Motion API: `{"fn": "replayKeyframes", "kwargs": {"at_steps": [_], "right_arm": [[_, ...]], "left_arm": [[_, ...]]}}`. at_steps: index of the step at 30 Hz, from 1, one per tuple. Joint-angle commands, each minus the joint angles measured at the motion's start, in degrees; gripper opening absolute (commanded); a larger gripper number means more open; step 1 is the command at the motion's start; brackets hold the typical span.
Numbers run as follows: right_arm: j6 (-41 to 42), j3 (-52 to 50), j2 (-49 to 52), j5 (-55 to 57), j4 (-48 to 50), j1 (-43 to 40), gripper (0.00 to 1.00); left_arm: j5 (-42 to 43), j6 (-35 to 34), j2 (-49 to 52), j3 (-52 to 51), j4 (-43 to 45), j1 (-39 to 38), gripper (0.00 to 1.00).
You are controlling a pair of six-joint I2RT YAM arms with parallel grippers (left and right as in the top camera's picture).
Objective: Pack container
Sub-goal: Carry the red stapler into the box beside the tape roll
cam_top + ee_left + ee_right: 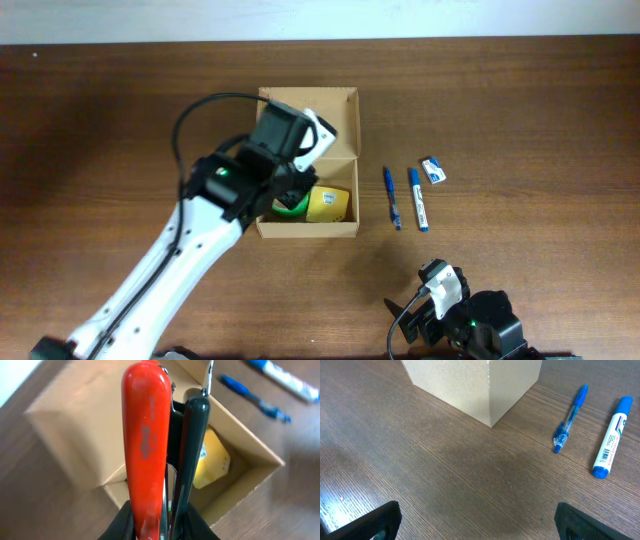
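The container (342, 229) is a tan cardboard box with its flap lid open, mid-table; it also shows in the left wrist view (75, 425) and the right wrist view (470, 385). A small yellow box (328, 203) and something green (289, 209) lie inside it. My left gripper (290, 185) hangs over the box's left half, shut on a tool with one red and one dark handle (147, 435), held above the box opening. My right gripper (477, 520) is open and empty, low over the table at the front right (445, 295).
A blue pen (391, 197), a blue-and-white marker (417, 198) and a small blue-and-white eraser-like item (433, 170) lie on the wooden table right of the box. The pen (571, 417) and marker (612, 435) also show in the right wrist view.
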Motion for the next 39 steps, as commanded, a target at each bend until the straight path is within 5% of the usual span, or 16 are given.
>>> {"fn": "replayKeyframes", "kwargs": {"at_steps": [1, 23, 39], "right_arm": [[0.5, -0.4, -0.7, -0.3, 0.2, 0.4, 0.99], [0.4, -0.4, -0.7, -0.3, 0.2, 0.4, 0.99], [0.5, -0.4, -0.7, -0.3, 0.2, 0.4, 0.99]], "left_arm": [[4.7, 12.5, 3.8, 1.1, 0.4, -0.2, 0.02], [4.9, 32.4, 8.5, 1.1, 0.7, -0.3, 0.01], [4.9, 32.6, 14.4, 1.1, -2.4, -0.2, 0.02]]}}
